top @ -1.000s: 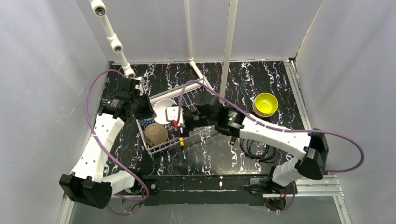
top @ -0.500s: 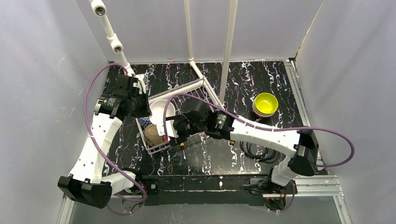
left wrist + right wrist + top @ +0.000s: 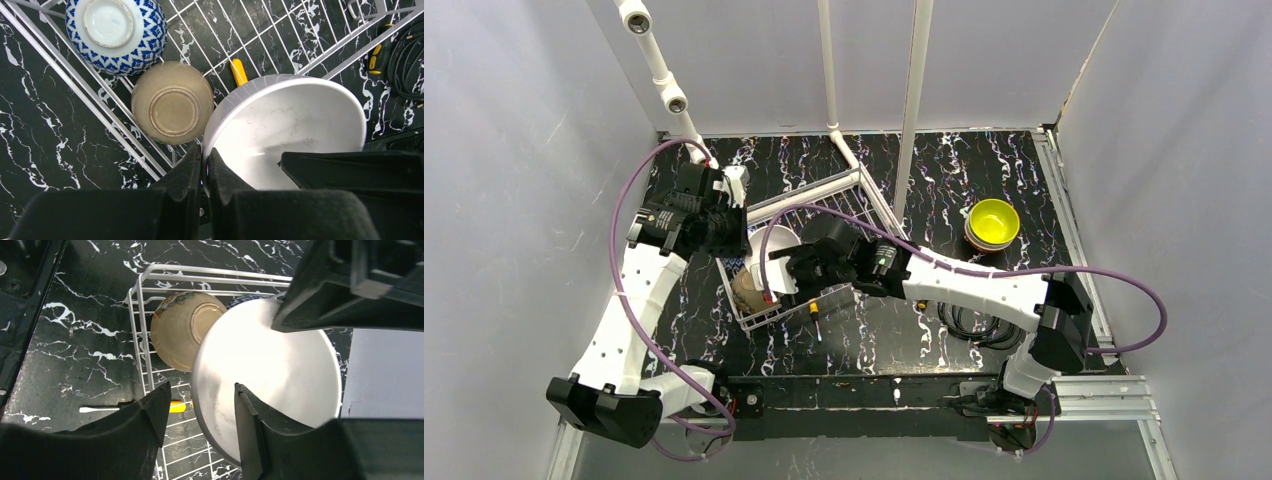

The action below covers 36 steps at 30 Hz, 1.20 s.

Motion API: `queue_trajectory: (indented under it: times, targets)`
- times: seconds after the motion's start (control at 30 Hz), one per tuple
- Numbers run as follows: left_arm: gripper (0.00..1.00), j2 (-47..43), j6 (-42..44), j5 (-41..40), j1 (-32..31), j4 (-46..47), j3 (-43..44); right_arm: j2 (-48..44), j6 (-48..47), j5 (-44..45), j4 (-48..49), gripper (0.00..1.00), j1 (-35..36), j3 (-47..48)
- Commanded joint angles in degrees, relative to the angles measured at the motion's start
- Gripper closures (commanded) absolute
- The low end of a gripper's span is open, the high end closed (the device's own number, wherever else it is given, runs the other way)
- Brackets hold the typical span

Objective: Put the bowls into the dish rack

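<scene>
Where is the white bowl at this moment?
Left wrist view: the white bowl is pinched at its rim by the left gripper, held above the dish rack, just right of the upturned tan bowl.

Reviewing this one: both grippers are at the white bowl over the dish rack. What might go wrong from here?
1. The left gripper pinches the white bowl by its rim alone. It may slip and drop onto the upside-down tan bowl close by in the dish rack.
2. The open right gripper straddles the same bowl's edge, near the left gripper. Closing or shifting might jolt the bowl loose.
</scene>
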Motion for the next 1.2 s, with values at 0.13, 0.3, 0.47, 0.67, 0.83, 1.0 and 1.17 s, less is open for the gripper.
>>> queue_trajectory:
  times: [0.13, 0.3, 0.47, 0.67, 0.83, 1.0, 1.17]
  targets:
    - [1.0, -2.0, 2.4, 2.0, -0.3, -0.2, 0.3, 2.2, -1.6, 0.3, -4.1, 0.73, 1.5, 5.0]
    - [1.0, -3.2, 2.7, 2.3, -0.2, 1.1, 0.4, 4.6, -1.2, 1.4, -9.1, 0.99, 2.1, 9.1]
    - [0.89, -4.1, 0.9, 3.6, -0.2, 2.9, 0.1, 3.2, -1.7, 2.5, -4.5, 0.99, 2.3, 6.0]
    - [0.55, -5.3, -2.0, 5.2, -0.2, 5.1, 0.0, -0.3, -0.1, 1.9, 2.9, 0.99, 2.3, 0.9]
    - [0.27, -9.2, -4.2, 6.1, -0.3, 9.7, -1.3, -1.6, 1.8, 1.9, 3.1, 0.99, 2.1, -0.3]
    - [0.12, -14.1, -7.3, -3.1, -0.2, 13.7, -3.2, -3.9, 3.7, 2.0, 5.1, 0.99, 1.7, -3.3]
    - [0.07, -18.0, -10.3, -15.3, -0.2, 15.0, -4.9, -6.0, 9.1, 1.3, 8.6, 0.99, 0.4, -6.4]
